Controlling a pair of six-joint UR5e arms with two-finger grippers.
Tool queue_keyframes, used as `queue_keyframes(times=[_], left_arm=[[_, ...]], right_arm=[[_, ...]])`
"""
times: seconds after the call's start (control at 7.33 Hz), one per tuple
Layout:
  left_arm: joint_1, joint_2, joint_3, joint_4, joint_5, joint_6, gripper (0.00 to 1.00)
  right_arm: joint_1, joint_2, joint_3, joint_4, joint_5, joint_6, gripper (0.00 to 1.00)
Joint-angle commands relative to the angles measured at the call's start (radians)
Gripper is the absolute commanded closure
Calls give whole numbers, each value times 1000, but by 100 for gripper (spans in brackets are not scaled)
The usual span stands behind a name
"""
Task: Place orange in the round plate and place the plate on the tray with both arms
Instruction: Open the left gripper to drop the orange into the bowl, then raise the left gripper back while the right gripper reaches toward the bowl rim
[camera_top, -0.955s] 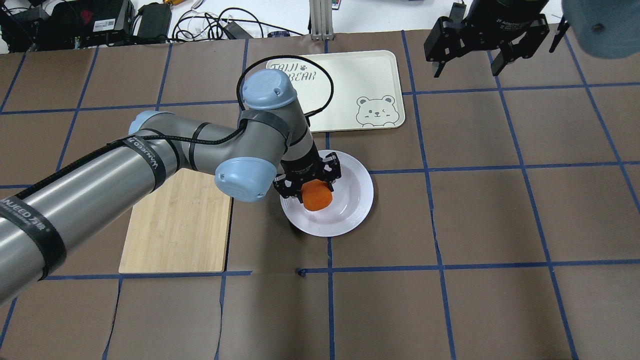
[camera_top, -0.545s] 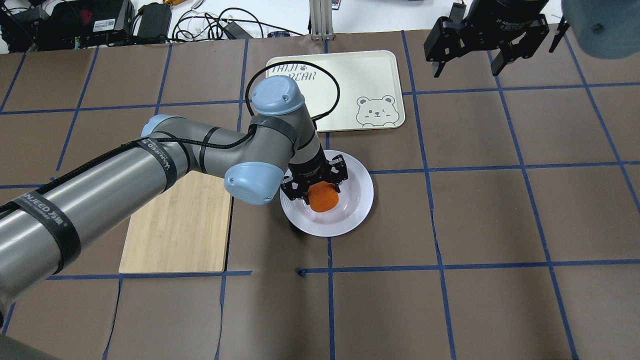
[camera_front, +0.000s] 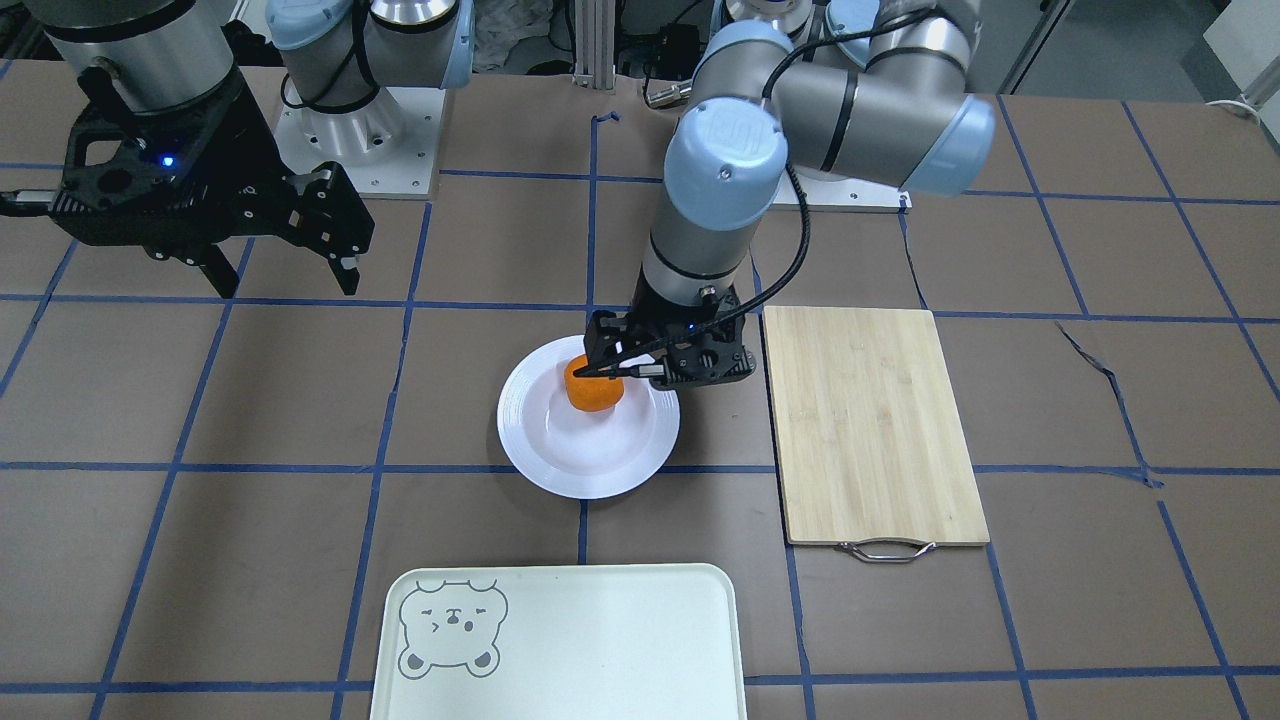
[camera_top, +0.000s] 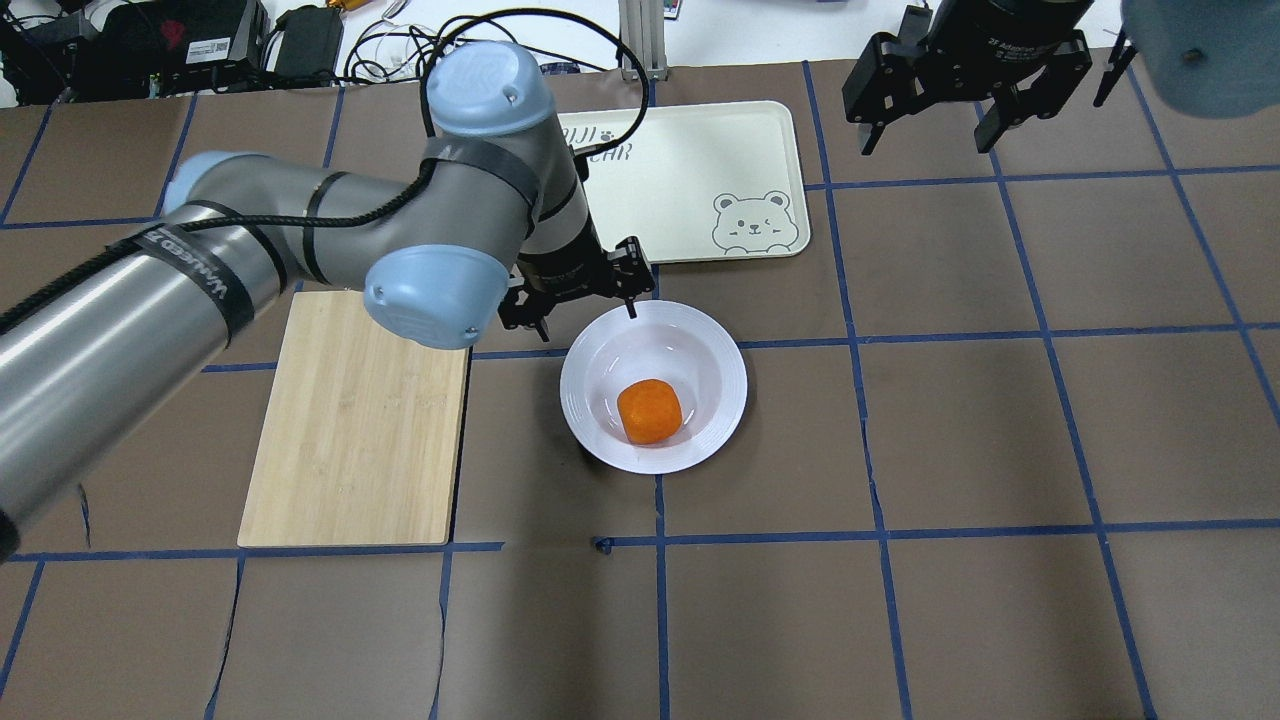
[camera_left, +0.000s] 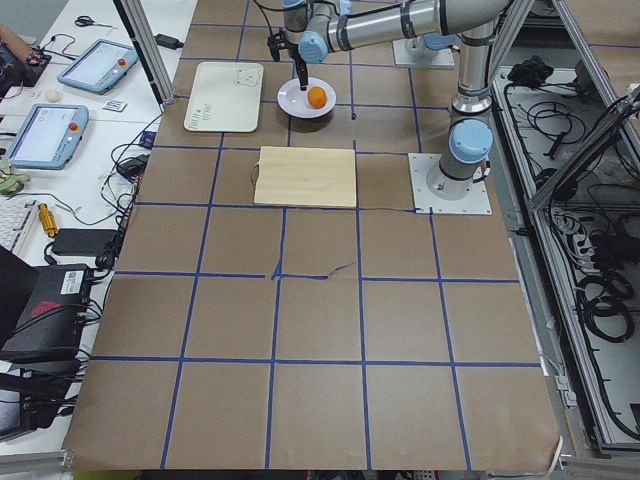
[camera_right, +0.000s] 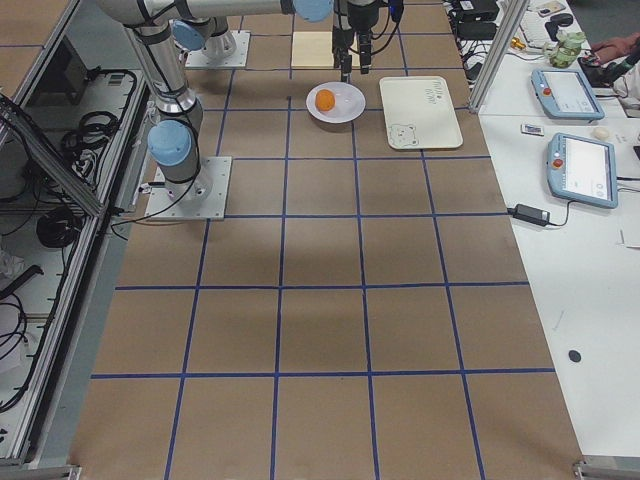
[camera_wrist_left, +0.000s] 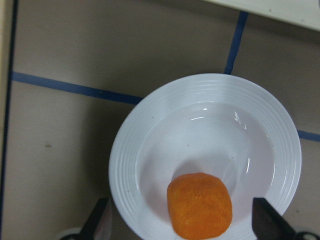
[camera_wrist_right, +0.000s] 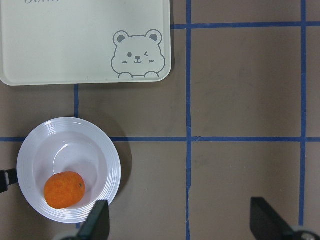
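The orange (camera_top: 650, 411) lay loose in the round plate (camera_top: 735, 372) on the table (camera_top: 1000, 420), near the tray (camera_top: 700, 160). The left tool (camera_top: 585, 318) and right tool (camera_top: 925, 140) were both released and empty. The plate was judged rigid, glossy, slippery and breakable; take opposite rim edges and keep it level.

Bright orange fruit (camera_top: 650, 411), glossy white ribbed plate (camera_top: 722, 378), cream tray (camera_top: 690, 180) with grey bear face, brown worktop (camera_top: 950, 420) gridded in blue tape
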Motion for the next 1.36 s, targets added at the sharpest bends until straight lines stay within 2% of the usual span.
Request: queue_keyframes(times=[0.0,0.14,0.27,0.41,0.55,0.68,0.82,0.95,1.09,1.23], left_arm=[[43,109,158,-297,30,49,0],[41,147,167,-312,32,112,0],[43,175,167,-294,29,210,0],[66,181,161,-216,47,305,0],[142,181,152,-167,59,401,0],[188,196,151,-166,64,500,0],[208,219,150,-175,79,516,0],[213,224,145,-177,81,516,0],[213,227,145,-180,80,516,0],[213,232,144,-183,78,516,0]], right_arm=[[-24,17,15,-2,93,0,2],[-46,24,82,-19,226,-8,2],[-58,26,156,-119,271,0,1],[-60,29,263,-251,275,2,1],[-63,29,401,-424,314,2,1],[-64,29,528,-578,397,2,0],[-64,59,601,-676,436,2,0],[-60,125,620,-787,437,3,1],[-57,195,632,-847,468,5,1],[-58,245,667,-901,552,11,1]])
